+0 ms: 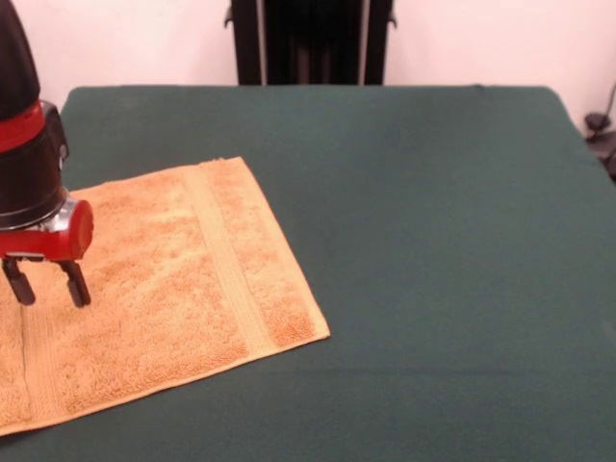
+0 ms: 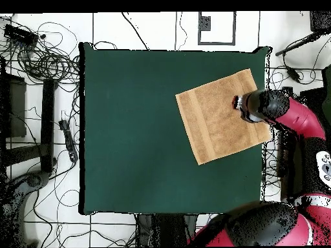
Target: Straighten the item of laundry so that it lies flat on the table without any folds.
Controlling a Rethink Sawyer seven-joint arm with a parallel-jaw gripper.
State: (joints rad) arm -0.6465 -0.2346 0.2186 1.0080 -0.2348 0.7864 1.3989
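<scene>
We see the towel (image 1: 164, 289) spread flat under our gripper (image 1: 46, 286), whose fingers stand apart, empty, just above its striped end. Beyond its hems, bare table (image 1: 433, 241) stretches wide to the far edge.

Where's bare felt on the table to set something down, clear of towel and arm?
Most of the table is bare: the whole stretch from the towel's striped edge to the far side. In the front view that is everything right of the towel. The crowded part is the towel's side, where the open gripper hovers above it.
</scene>
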